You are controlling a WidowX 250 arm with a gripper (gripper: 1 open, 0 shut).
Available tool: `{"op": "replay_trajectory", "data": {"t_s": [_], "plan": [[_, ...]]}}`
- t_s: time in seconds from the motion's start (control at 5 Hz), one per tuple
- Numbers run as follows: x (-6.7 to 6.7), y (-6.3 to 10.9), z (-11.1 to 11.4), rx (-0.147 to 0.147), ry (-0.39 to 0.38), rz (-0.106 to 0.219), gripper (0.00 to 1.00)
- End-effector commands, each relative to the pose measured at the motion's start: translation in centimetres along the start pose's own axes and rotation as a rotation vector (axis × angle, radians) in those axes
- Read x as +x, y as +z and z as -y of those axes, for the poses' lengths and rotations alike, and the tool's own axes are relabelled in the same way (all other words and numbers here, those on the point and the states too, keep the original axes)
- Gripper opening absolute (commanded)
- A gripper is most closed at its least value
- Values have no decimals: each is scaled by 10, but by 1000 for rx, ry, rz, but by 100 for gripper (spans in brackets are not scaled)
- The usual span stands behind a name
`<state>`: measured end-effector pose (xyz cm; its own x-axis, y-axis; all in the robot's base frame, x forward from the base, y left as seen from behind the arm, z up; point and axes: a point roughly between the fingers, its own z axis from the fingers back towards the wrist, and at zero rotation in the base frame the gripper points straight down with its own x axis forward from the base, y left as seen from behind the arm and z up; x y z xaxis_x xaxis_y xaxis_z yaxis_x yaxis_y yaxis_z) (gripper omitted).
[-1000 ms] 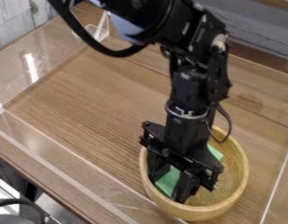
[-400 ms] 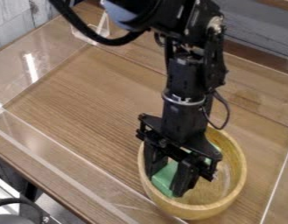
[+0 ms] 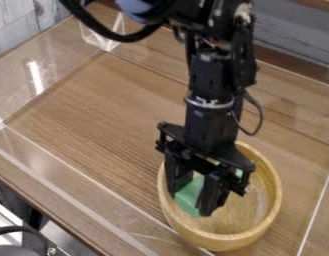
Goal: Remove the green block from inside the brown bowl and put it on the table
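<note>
The brown bowl (image 3: 264, 230) stands on the table (image 3: 100, 112) near its front right. My black gripper (image 3: 203, 203) points steeply down into the bowl. It is shut on the green block (image 3: 190, 194), which shows as a bright green patch between the fingers, tilted on end, over the bowl's left half. The fingers hide much of the block. I cannot tell whether its lower end still touches the bowl's floor.
Low clear acrylic walls (image 3: 47, 62) run along the table's left and front edges. Bare wood-grain tabletop lies to the left of and behind the bowl. The arm (image 3: 214, 60) rises from the bowl toward the top of the view.
The arm above the gripper has straightened a little. The gripper stays shut on the green block within the bowl, at most a touch higher.
</note>
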<state>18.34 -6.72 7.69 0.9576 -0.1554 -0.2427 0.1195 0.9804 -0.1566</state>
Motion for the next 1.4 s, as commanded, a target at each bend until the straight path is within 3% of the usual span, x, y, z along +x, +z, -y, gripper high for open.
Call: {"op": "replay_trajectory", "data": {"t_s": [0.0,0.2,0.4,0.6,0.8,1.0,1.2], "plan": [[5,23,2,-21,-4,77,0],[4,35,2,-36,1,97,0],[2,56,3,-46,22,135,0],[2,109,3,-50,84,205,0],[3,167,-29,-42,188,288,0],[4,179,-79,-31,213,327,0],[7,169,-83,-41,200,342,0]]}}
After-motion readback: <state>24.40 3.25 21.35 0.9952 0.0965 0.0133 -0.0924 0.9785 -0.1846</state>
